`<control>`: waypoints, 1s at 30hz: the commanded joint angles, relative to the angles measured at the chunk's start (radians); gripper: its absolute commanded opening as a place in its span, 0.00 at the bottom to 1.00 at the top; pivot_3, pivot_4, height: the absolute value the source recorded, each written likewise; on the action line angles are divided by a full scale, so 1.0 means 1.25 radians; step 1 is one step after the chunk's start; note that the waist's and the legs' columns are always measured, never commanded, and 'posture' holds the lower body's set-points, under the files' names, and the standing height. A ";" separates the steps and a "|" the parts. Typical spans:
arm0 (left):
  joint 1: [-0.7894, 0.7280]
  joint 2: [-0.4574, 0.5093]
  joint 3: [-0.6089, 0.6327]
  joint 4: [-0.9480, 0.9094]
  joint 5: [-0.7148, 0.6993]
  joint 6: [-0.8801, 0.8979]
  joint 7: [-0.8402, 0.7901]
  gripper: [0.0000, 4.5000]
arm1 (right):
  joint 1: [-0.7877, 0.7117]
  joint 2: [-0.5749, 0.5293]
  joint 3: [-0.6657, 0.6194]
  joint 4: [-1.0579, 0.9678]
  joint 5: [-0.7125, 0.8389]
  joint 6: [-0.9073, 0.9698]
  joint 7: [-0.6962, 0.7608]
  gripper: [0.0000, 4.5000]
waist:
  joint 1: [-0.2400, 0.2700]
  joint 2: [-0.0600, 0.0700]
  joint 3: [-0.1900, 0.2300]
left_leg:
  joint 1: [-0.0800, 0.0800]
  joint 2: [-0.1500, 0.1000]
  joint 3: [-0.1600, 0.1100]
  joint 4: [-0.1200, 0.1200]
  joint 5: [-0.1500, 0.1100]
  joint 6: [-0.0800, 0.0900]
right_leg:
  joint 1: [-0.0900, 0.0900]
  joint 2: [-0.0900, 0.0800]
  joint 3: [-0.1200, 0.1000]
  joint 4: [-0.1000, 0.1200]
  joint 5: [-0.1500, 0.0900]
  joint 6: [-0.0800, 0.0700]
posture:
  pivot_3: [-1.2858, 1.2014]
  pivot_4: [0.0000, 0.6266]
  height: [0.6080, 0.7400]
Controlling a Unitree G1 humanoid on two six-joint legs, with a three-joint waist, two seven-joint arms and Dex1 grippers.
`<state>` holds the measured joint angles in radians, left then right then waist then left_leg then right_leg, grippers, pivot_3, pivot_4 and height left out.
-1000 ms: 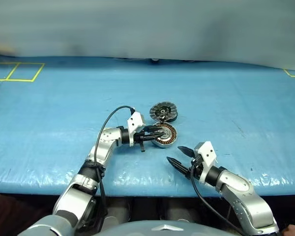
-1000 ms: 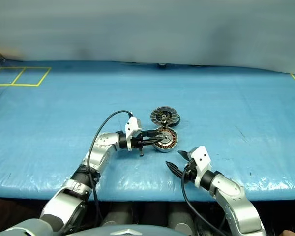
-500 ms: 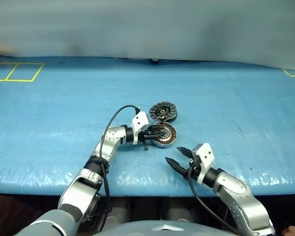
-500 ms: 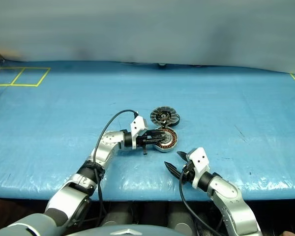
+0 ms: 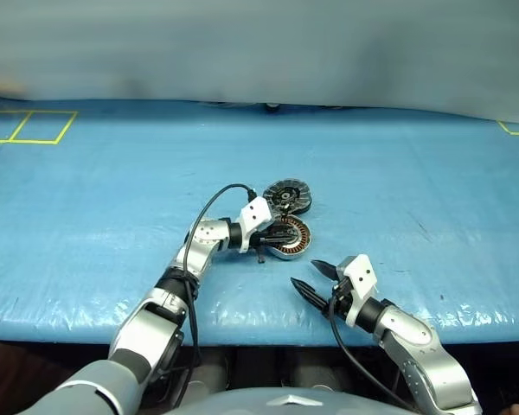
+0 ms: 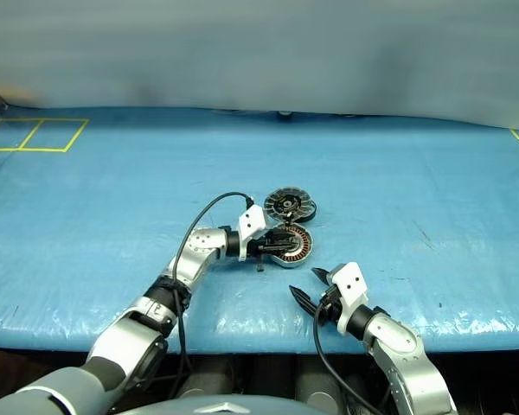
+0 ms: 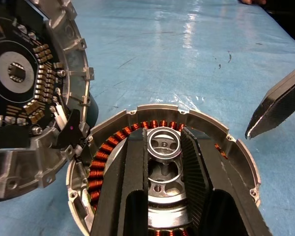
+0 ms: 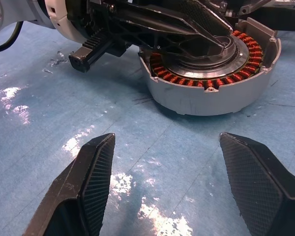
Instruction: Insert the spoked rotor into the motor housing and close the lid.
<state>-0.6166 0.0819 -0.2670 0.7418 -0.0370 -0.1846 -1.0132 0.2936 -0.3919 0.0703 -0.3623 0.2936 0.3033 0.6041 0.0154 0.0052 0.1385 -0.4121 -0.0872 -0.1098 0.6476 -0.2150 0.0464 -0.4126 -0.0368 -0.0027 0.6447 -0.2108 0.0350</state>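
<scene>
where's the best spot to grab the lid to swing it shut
Take the lid by its far rim, coming from behind, away from the motor housing. It lies open, inner face up, joined to the housing at its near edge, so the far edge is free and probably gives the most leverage.

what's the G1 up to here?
The left gripper is shut on the hub of the spoked rotor and holds it inside the motor housing on the blue table. The lid stands open at the housing's far edge. The right gripper waits open just short of the housing.
</scene>
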 commanded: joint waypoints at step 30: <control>-0.023 0.017 0.011 -0.015 0.005 -0.005 -0.021 0.14 | -0.009 0.021 -0.018 -0.006 0.006 -0.071 0.001 0.78 | 0.000 0.000 0.000 | 0.001 0.000 0.000 0.000 0.000 0.000 | 0.000 0.000 0.000 0.000 0.000 0.000 | 0.52 0.24 1.00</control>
<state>-0.6279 0.1019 -0.2623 0.7417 -0.0203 -0.1852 -1.0366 0.2916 -0.3665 0.0596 -0.3592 0.2880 0.2404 0.6007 0.0151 0.0053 0.1384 -0.4115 -0.0873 -0.1097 0.6481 -0.2149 0.0464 -0.4121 -0.0366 -0.0025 0.6452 -0.2106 0.0351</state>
